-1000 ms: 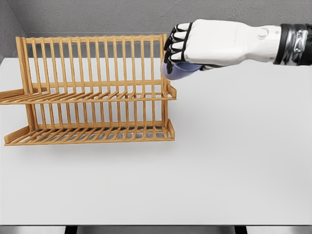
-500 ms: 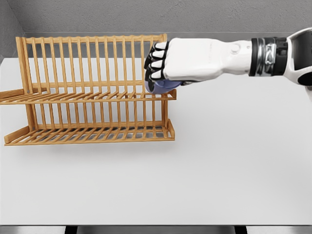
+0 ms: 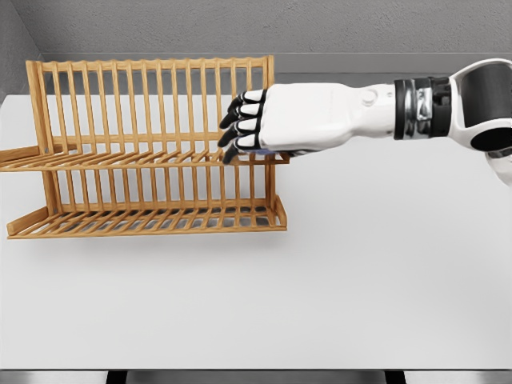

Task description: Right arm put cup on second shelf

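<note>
We are looking across a plain white desk (image 3: 360, 280) with a grey wall (image 3: 160, 24) behind it. The right hand (image 3: 258, 122) is reaching in from the right and hovering over the right end of the wooden rack (image 3: 120, 96), just above its upper shelf (image 3: 120, 158). The cup is lying almost wholly hidden under the palm, so we are placing it at that end of the upper shelf, beneath the hand. We cannot tell whether the hand is clasping it or has let it go, nor whether the cup is resting on the slats.

We are judging the cup to be a small, light, rigid thing with a smooth and rather slippery wall. It is best taken around the body, not by the rim. On slats it may be rocking or tipping into a gap, so a level, gentle set-down is what we are expecting it to need.

Moving outward, the rack's tall upright bars are standing close behind the hand, and the right end post is sitting directly under the knuckles, so there is little room sideways there. The lower shelf (image 3: 144, 220) is lying below. To the right and towards us the desk is offering wide open room for drawing the arm away, and lifting up and back is looking like the safest path.
</note>
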